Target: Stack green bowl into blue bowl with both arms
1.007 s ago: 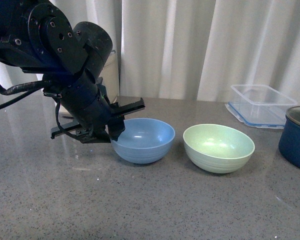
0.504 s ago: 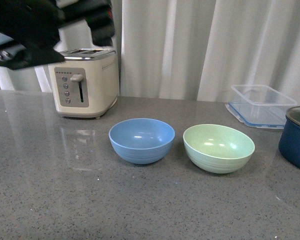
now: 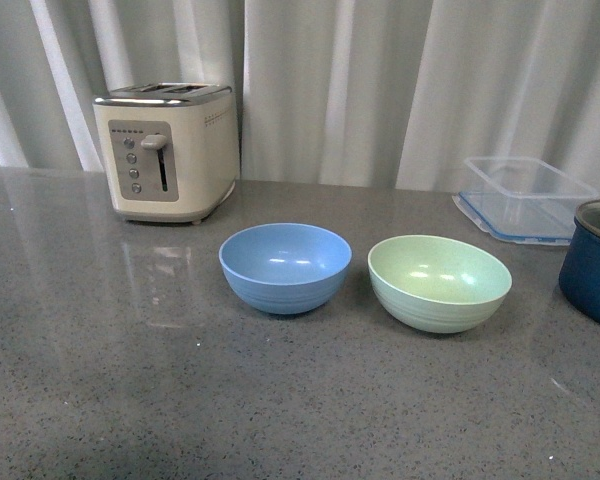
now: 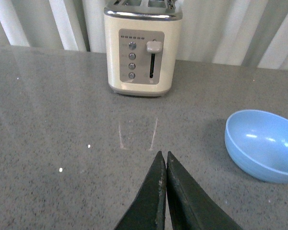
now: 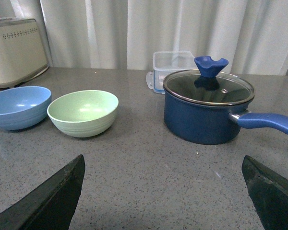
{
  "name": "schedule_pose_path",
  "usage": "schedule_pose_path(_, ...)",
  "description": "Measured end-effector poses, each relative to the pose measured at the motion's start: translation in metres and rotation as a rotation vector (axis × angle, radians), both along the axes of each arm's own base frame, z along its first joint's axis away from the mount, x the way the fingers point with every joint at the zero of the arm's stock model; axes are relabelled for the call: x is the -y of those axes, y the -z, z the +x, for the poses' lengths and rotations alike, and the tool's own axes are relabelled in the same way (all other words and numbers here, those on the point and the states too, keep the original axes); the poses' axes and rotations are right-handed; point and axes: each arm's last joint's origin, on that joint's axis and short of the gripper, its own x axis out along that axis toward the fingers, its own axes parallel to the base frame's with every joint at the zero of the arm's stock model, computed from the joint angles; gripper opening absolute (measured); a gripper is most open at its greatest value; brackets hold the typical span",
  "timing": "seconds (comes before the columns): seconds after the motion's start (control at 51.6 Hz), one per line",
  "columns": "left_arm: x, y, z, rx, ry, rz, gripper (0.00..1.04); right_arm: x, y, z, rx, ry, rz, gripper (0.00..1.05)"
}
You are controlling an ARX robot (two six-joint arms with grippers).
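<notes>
The blue bowl (image 3: 285, 267) and the green bowl (image 3: 439, 282) stand side by side on the grey counter, both upright and empty, a small gap between them. Neither arm shows in the front view. In the left wrist view my left gripper (image 4: 163, 155) is shut and empty, low over bare counter, with the blue bowl (image 4: 263, 144) off to one side. In the right wrist view my right gripper (image 5: 163, 165) is open wide and empty, back from the green bowl (image 5: 83, 113) and the blue bowl (image 5: 17, 107).
A cream toaster (image 3: 166, 150) stands behind the blue bowl. A clear plastic container (image 3: 525, 197) sits at the back right. A dark navy pot (image 5: 207, 107) with a glass lid and long handle stands beside the green bowl.
The left arm, which was down at the blue bowl's left rim, has lifted and pulled back out of the front view. The bowls stay in place.
</notes>
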Motion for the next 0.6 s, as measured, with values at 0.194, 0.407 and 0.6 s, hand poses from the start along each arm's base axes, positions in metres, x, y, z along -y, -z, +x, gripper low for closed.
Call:
schedule_pose_path(0.194,-0.010,0.023,-0.031,-0.011,0.002,0.007,0.04,0.000,0.000,0.000,0.000,0.000,0.000,0.95)
schedule_pose_path(0.407,-0.022,0.036,-0.053,-0.005,0.013,0.006,0.04,0.000,0.000,0.000,0.000,0.000,0.000,0.95)
schedule_pose_path(0.6,-0.025,0.044,-0.068,-0.006,-0.002,0.006,0.04,0.000,0.000,0.000,0.000,0.000,0.000,0.95)
